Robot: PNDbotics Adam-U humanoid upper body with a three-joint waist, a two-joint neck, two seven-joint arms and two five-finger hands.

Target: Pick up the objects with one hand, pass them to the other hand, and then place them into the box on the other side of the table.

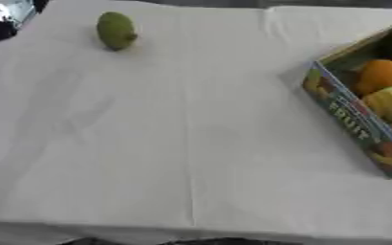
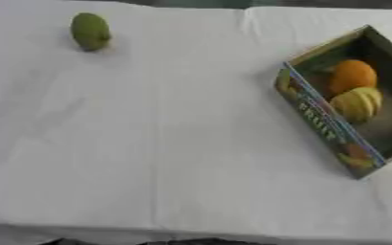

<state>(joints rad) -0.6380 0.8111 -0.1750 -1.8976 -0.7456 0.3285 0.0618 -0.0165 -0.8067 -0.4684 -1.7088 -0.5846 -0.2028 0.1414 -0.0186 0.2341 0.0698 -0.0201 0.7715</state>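
Looking down on a table covered by a white tablecloth, with a long straight fold running from the far edge to the near edge around the middle, and a few soft wrinkles crossing the left half.

Finding a green fruit lying near the far left corner, oval, smooth, resting on its side and throwing a faint shadow to its right. Touching nothing but the cloth, and sitting well apart from everything else.

Finding the box at the right side of the table, turned at an angle so that one long wall is facing the middle of the cloth. Showing a blue band on that wall with printed letters reading FRUIT and small coloured fruit pictures at both ends. Showing a dark green inside, open at the top, with its right part running out of the left eye view.

Holding two things already: an orange toward the far end, and a yellow ridged fruit just in front of it, the two touching or nearly so. Leaving the near end of the box floor bare.

Catching something silver and dark at the far left corner of the left eye view, too cut off to make out.

Showing neither robot hand in either view, so cannot tell whether the fingers are apart, together or clamped on anything.

Glimpsing a dark shape at the near edge, below the table.
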